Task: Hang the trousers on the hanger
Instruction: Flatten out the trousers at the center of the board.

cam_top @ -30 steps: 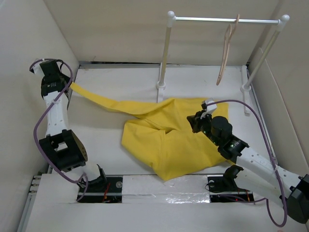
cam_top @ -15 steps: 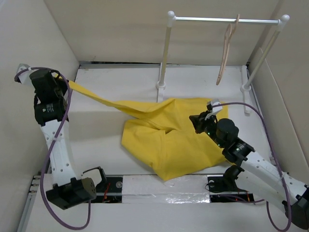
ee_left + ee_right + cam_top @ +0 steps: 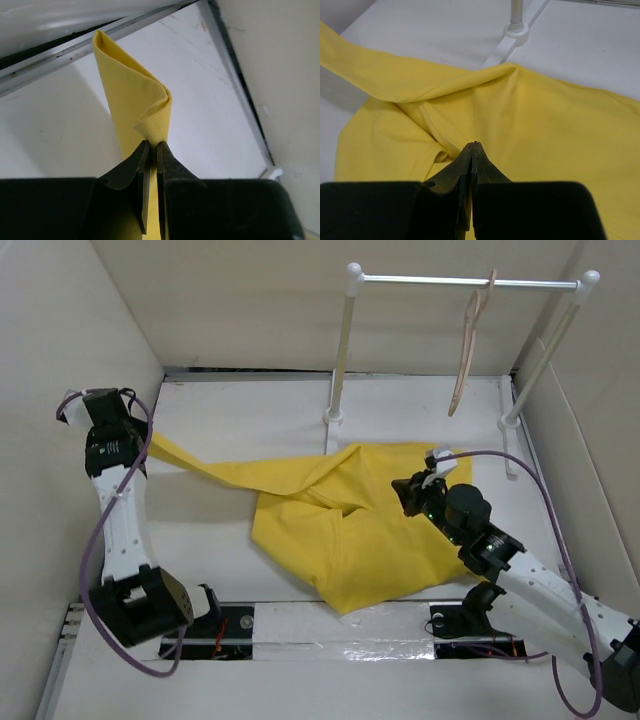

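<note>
Lowest in the overhead view, right of centre, the right gripper (image 3: 404, 496) sits over the right-hand part of the trousers (image 3: 345, 535). Its wrist camera shows the right gripper (image 3: 472, 145) with its jaws pressed tip to tip. There is no gap and no cloth visible between them. The tips point at a crease in the trousers (image 3: 545, 115); whether they touch the cloth cannot be told.

The trousers lie as a crumpled yellow heap in the middle of the white table (image 3: 230, 405), with the heap's near corner reaching toward the lower centre of the frame. One leg runs out of the heap as a long, narrowing band toward the left edge and lifts off the table at its end.

That end is in the left gripper (image 3: 147, 437), at mid-left of the overhead view. Close up, the left gripper (image 3: 151, 146) is clamped narrowly on a folded edge of the trousers (image 3: 127, 85). The cloth passes between the jaws and stands up beyond them as a rolled loop above the table (image 3: 210, 100).

Farthest back, along the top of the frame, a white rail (image 3: 470, 282) stands on two posts, with the left post's foot (image 3: 516, 31) just beside the far edge of the heap. The hanger (image 3: 467, 345) hangs from the rail a little right of its middle, well apart from the trousers and from both grippers.
</note>
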{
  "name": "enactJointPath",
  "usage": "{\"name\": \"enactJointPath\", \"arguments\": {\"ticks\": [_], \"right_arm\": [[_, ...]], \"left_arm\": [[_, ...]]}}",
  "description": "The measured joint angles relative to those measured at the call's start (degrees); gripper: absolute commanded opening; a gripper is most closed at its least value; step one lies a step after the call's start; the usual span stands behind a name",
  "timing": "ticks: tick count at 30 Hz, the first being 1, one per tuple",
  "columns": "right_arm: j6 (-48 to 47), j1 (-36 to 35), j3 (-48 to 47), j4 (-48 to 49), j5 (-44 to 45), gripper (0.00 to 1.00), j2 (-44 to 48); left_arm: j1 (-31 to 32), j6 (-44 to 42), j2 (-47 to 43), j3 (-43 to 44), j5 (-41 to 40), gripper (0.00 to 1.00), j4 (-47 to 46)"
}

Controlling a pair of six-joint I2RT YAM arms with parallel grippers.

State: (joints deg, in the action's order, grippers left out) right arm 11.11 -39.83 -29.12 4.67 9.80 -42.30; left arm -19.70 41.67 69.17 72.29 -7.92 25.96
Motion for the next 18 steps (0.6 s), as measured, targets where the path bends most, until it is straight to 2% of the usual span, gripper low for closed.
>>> {"name": "enactJointPath", "arguments": {"ticks": [3,4,6,7,12,18], "right_arm": [[-1.70,-0.33,-0.07,2.60,-4.13,0.36,-4.44],[-2.51,-0.85,-0.28,3.78,-5.81,0.56,-6.64],[-4.83,-3.72,-2.23,4.37,-8.41,0.69,-12.13],[-6.54,-5.75,-3.98,4.39,-9.49,0.79,-15.54],[-15.76,-13.00,-16.33,6.56,-12.92,0.85,-32.33],[-25.00,-13.44,-32.57,5.84,-16.68,0.86,-48.68]], "left_arm": [[-0.02,-0.02,6.82,1.77,-0.90,0.00,-0.39],[-0.02,-0.02,8.63,2.38,-1.11,0.00,-0.48],[-0.02,-0.04,10.58,2.64,-1.11,0.00,-1.25],[0.00,-0.07,10.69,2.64,-1.03,0.00,-1.38],[-0.02,0.09,7.96,1.77,0.22,0.00,-4.83],[-0.02,0.63,3.72,-0.72,1.66,0.00,-7.58]]}}
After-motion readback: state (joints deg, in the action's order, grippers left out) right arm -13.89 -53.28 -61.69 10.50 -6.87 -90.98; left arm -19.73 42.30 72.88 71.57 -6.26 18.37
